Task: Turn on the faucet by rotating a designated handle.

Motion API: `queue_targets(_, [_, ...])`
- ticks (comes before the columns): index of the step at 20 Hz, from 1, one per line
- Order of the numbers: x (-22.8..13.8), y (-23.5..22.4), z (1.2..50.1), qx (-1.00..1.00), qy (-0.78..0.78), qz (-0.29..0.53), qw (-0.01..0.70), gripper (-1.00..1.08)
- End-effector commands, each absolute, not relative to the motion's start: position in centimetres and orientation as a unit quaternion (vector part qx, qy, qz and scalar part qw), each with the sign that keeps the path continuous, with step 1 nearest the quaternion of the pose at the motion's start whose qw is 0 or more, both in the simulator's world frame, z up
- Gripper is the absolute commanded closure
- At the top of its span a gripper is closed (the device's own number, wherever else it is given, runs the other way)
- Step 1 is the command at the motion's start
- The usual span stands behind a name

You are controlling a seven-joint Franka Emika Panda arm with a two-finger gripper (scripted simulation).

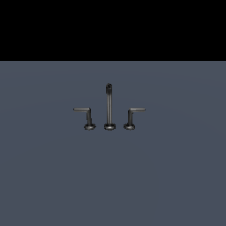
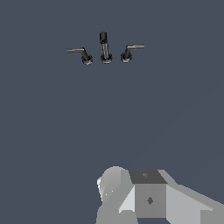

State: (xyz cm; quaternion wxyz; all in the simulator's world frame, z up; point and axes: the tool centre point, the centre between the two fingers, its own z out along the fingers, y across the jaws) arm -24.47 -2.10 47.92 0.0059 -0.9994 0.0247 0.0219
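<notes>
I am looking at a flat slate-grey surface (image 1: pixel 113 176) filling the lower part of the exterior view. Sitting directly on it is the faucet (image 1: pixel 109 108), in three separate pieces lined up in a row. The tall upright spout (image 1: pixel 109 106) is standing in the middle. At its nine o'clock the handle (image 1: pixel 86 117) is resting on a round base; at its three o'clock the mirror-image lever (image 1: pixel 133 117) is doing likewise.
</notes>
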Motion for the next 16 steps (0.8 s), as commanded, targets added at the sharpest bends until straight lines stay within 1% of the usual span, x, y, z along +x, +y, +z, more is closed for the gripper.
queue_targets(1, [-24.5,-2.1,47.9,-0.999,0.025,0.022,0.006,1.08])
queue_targets(8, [-24.3,-1.5,47.3,-0.999,0.037,0.022,0.006,1.08])
queue_targets(16, [-23.6,0.6,45.2,-0.997,0.08,0.021,0.006,1.08])
